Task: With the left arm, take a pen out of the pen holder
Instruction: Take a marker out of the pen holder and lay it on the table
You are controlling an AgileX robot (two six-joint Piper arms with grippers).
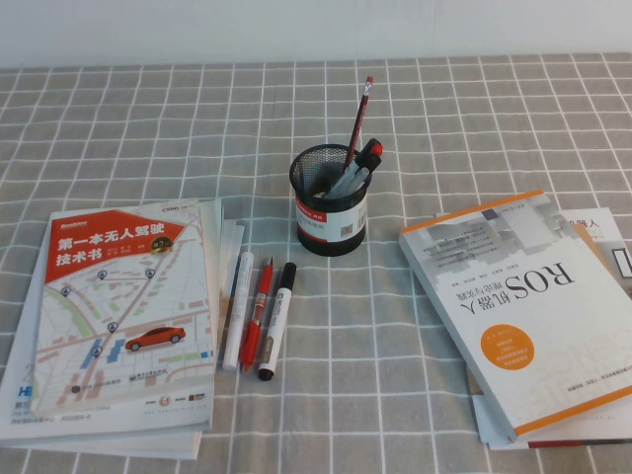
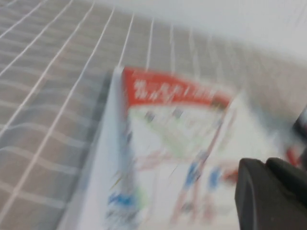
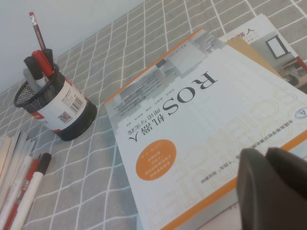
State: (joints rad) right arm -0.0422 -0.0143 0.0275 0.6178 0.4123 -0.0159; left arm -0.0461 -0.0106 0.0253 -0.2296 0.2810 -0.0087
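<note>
Grey checked cloth: the left gripper (image 2: 266,167), closed and empty, hangs short of the map book (image 2: 172,143). The pen holder (image 1: 329,212) with its red-capped pen (image 1: 369,151) stands well beyond, rightward. Arriving closed (or misaimed), it could topple the holder. The right gripper (image 3: 266,155) hovers short of the ROS book (image 3: 192,120).

Table (image 1: 118,118) has a grey checked cloth on it. Black mesh pen holder (image 1: 329,217) sits pretty much dead center. Map-cover book stack (image 1: 118,306) at 8 o'clock, three pens (image 1: 258,314) lying just beside it, ROS book (image 1: 523,296) on its pile at 4 o'clock.
</note>
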